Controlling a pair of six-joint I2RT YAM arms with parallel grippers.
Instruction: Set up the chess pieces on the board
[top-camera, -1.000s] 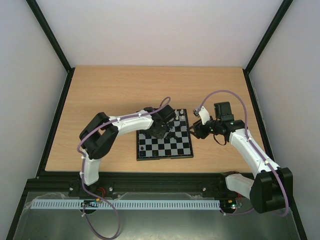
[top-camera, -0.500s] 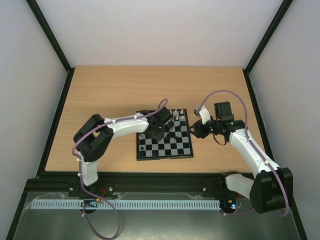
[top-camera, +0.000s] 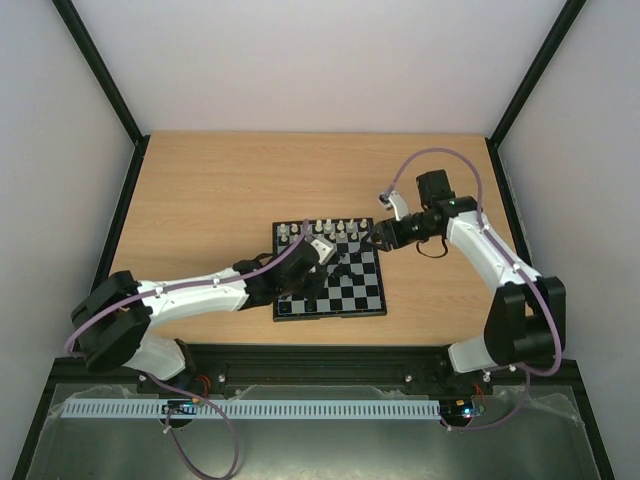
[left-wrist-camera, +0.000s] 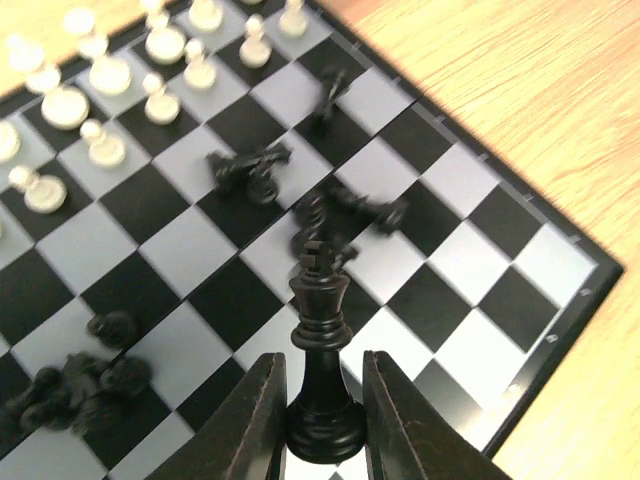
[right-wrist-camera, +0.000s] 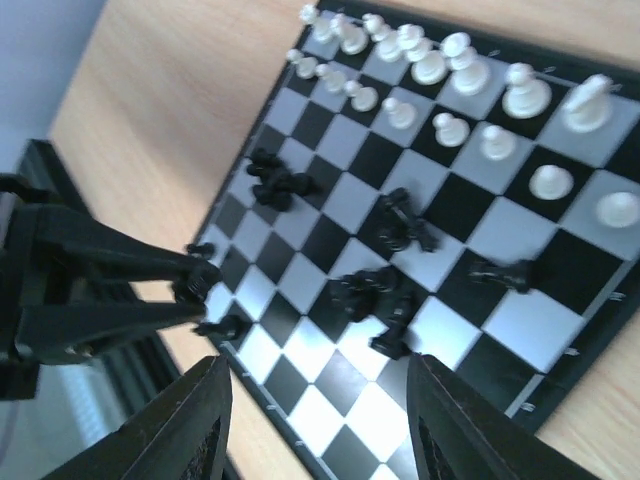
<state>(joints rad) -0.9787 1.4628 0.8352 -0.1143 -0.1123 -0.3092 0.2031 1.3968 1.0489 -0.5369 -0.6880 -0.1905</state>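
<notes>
The chequered board (top-camera: 360, 300) lies at the table's middle. White chess pieces (top-camera: 330, 229) stand in rows along its far edge and show in the left wrist view (left-wrist-camera: 105, 75) and the right wrist view (right-wrist-camera: 440, 65). Several black chess pieces (left-wrist-camera: 250, 170) lie toppled on the middle squares (right-wrist-camera: 380, 295). My left gripper (top-camera: 296, 290) is over the board's near left part, shut on an upright black king (left-wrist-camera: 322, 340) by its base. My right gripper (top-camera: 378, 238) is open and empty, above the board's far right corner (right-wrist-camera: 325, 420).
The wooden table (top-camera: 220, 190) is walled by a dark frame on the left, right and near sides. The left arm (top-camera: 190, 295) reaches across the near left of the table to the board. The left gripper's fingers (right-wrist-camera: 110, 290) show in the right wrist view.
The left arm has drawn back from the board's middle toward its near left, stretched low. The right gripper has moved in over the far right corner. The white rows are uncovered now.
</notes>
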